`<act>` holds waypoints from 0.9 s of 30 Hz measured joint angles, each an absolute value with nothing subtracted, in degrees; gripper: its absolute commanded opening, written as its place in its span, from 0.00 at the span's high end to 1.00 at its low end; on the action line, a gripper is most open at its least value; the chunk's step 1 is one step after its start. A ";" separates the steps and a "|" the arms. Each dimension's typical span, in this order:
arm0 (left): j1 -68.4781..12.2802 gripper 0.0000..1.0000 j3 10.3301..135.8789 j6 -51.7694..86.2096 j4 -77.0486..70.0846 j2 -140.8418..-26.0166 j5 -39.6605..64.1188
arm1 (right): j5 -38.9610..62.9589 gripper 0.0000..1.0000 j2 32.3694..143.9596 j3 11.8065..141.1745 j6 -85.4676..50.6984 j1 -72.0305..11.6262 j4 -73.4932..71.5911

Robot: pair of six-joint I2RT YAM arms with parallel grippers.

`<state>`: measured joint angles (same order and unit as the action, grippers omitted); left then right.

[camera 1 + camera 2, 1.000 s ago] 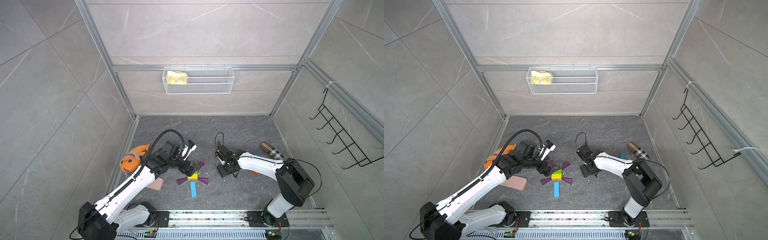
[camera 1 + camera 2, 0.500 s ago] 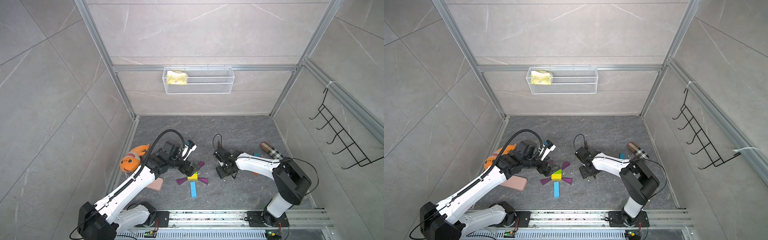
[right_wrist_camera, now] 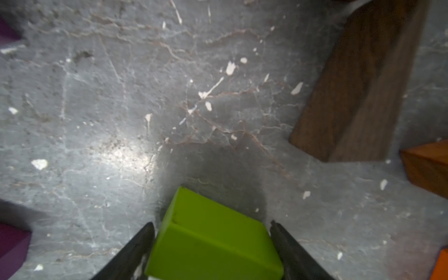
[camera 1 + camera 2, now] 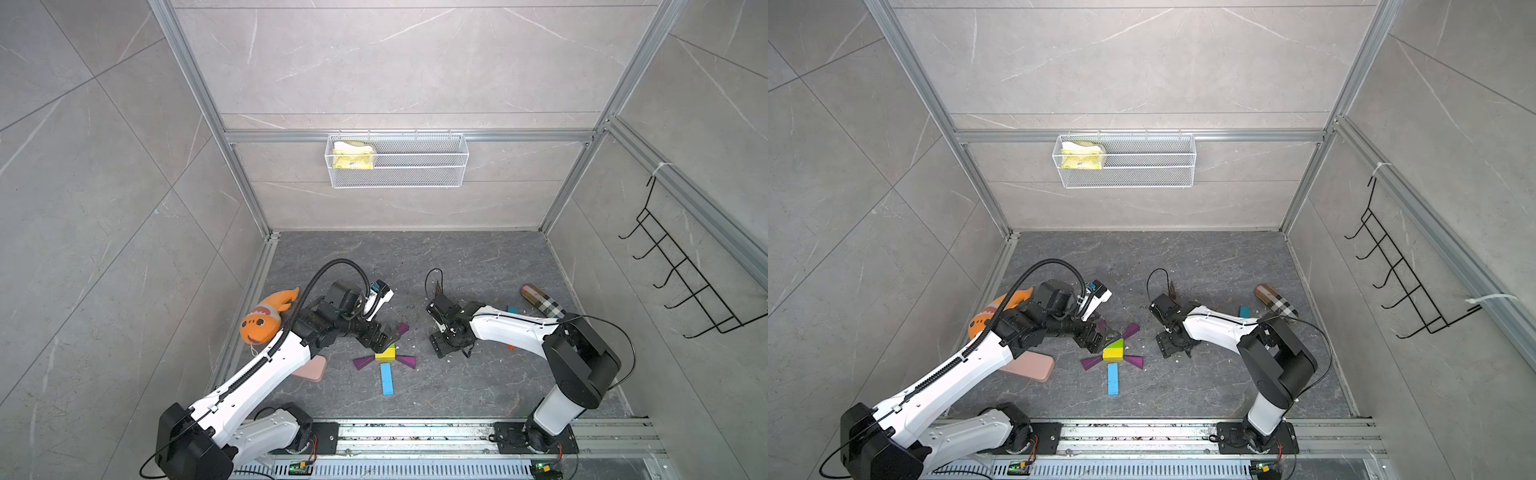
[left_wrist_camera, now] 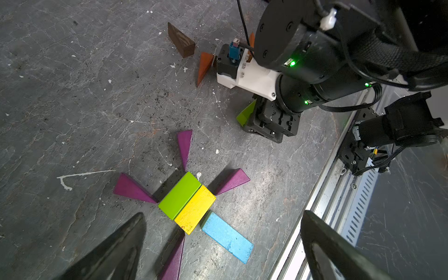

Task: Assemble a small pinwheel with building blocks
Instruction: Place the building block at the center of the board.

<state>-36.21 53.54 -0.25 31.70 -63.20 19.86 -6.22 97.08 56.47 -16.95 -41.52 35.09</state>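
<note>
We see bright, even light from above in both top views, walls [image 4: 124,166] bowing at the edges, dark shadows by the yellow block [image 5: 195,209], glare on the floor [image 3: 126,155], the green block [image 3: 213,242] blurred up close.

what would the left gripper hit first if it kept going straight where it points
Probably the purple wedge lying between the left gripper's open jaws, just short of the yellow block; depth is unclear, so it could pass over the wedge and meet that block.

No text, label, brand, number or sign can be read in any view; the green block [image 3: 213,244] between the right gripper [image 3: 211,224] fingers shows only plain paint.
</note>
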 measured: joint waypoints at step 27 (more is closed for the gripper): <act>-36.21 0.00 53.54 -0.47 31.73 -63.96 21.67 | -7.29 0.27 93.62 55.48 -16.97 -41.63 34.96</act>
<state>-36.21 53.54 -0.47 31.73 -63.96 21.67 -7.29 93.62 55.48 -16.97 -41.63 34.96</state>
